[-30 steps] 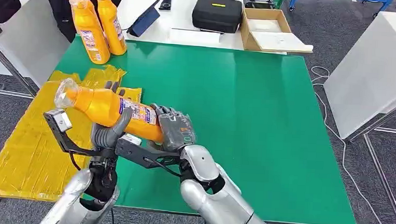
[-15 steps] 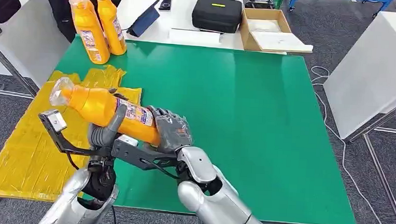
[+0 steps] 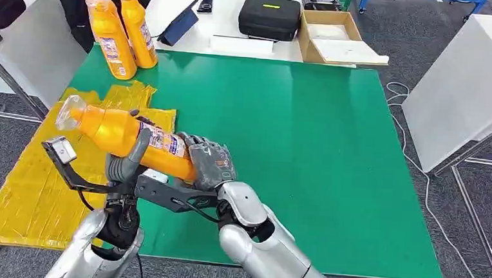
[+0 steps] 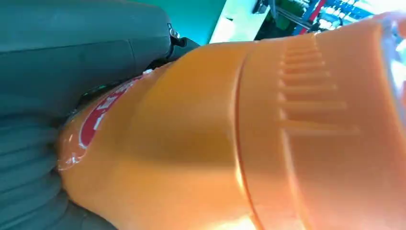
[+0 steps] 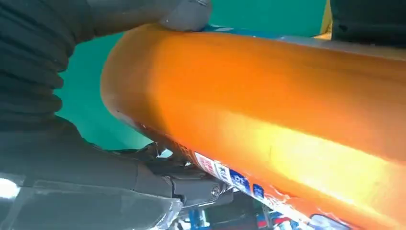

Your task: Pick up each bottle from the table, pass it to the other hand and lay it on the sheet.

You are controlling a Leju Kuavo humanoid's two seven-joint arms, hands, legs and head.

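An orange bottle [image 3: 118, 134] with a clear cap lies tilted in the air above the green table's [image 3: 295, 129] left front part, cap toward the yellow sheet [image 3: 34, 184]. My left hand [image 3: 128, 163] grips its middle from below, thumb over the label. My right hand [image 3: 210, 162] wraps its base end. The orange bottle [image 4: 249, 139] looms close in the left wrist view, and the right wrist view has the orange bottle [image 5: 287, 110] with my right hand [image 5: 43, 96] around it. Three more orange bottles [image 3: 124, 31] stand upright at the table's far left corner.
The yellow sheet drapes over the table's left edge. Behind the green table a white table carries a black case [image 3: 270, 15], a cardboard box [image 3: 336, 38], a tablet [image 3: 179, 25] and a white paper [image 3: 243, 45]. A white table [image 3: 473, 82] stands to the right.
Both hands have carried the bottle a little to the left, toward the yellow sheet. Both still hold it.
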